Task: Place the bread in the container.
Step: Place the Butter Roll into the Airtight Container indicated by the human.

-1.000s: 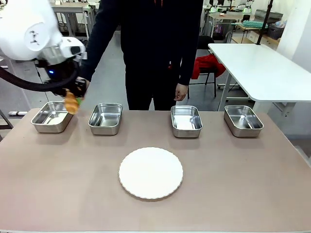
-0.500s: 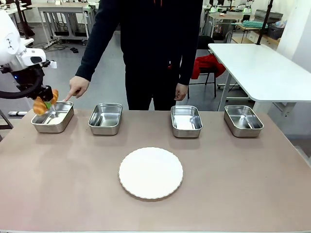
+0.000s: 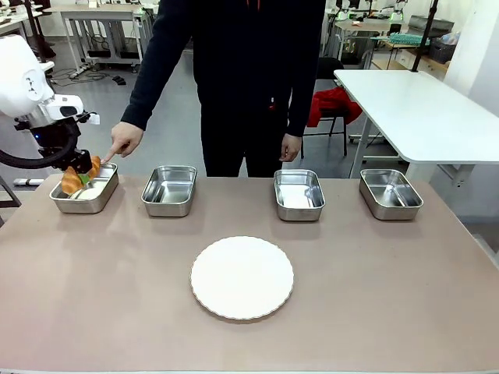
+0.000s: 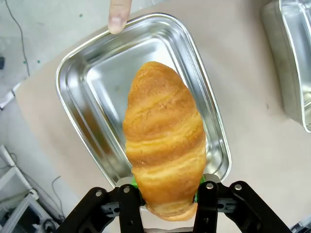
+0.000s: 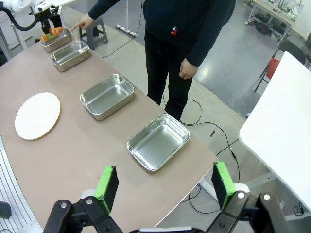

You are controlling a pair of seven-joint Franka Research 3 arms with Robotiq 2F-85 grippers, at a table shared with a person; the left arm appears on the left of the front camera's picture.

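Note:
The bread (image 4: 163, 141), a golden-brown ridged croissant, hangs lengthwise just above the container (image 4: 92, 82), the leftmost steel pan (image 3: 97, 199). My left gripper (image 3: 79, 178) is shut on the croissant's middle; in the left wrist view its black fingers (image 4: 130, 206) clamp it from both sides. A person's pointing fingertip (image 4: 119, 14) rests at the pan's far rim. From the right wrist view the croissant (image 5: 51, 33) and pan (image 5: 57, 42) show far off, and my right gripper (image 5: 164, 187) stands open with nothing between its green pads (image 5: 108, 187).
Three more steel pans (image 3: 169, 189) (image 3: 299, 193) (image 3: 390, 192) line the table's far side. A round white plate (image 3: 242, 277) lies mid-table. The person stands behind the table, one hand (image 3: 123, 140) reaching to the left pan. A white table (image 3: 421, 109) stands back right.
My left gripper carried the croissant leftward from between the two left pans, then lowered it over the leftmost pan. The person's hand stays pointing at that pan.

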